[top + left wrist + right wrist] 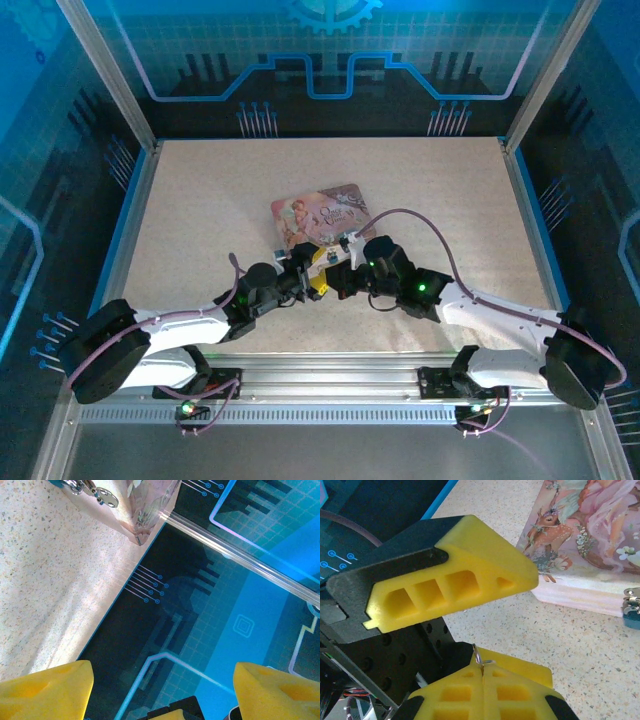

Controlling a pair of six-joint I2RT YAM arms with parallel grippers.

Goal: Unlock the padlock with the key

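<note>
Left gripper: I see the left gripper (160,692) with its yellow jaws spread wide and nothing between them. It is held well above the speckled beige table (200,200), just in front of the tin.
Right gripper: the right gripper (482,682) has its yellow pads pressed together and clamped on the key.
Key: a tiny thin grey-metal key (479,656) with a fine wire ring. It sticks up from the seam between the right pads.
Padlock: a tiny blue-bodied padlock (631,619) hanging at the silver clasp on the tin's front wall, cut off by the right edge of my right wrist view. It is apart from the key.
Tin: a pink illustrated tin box (580,535) flat on the table, beyond both grippers.
Spacing: one of the left gripper's fingers (455,580) hangs just above the right tips. I cannot tell whether they touch.
</note>
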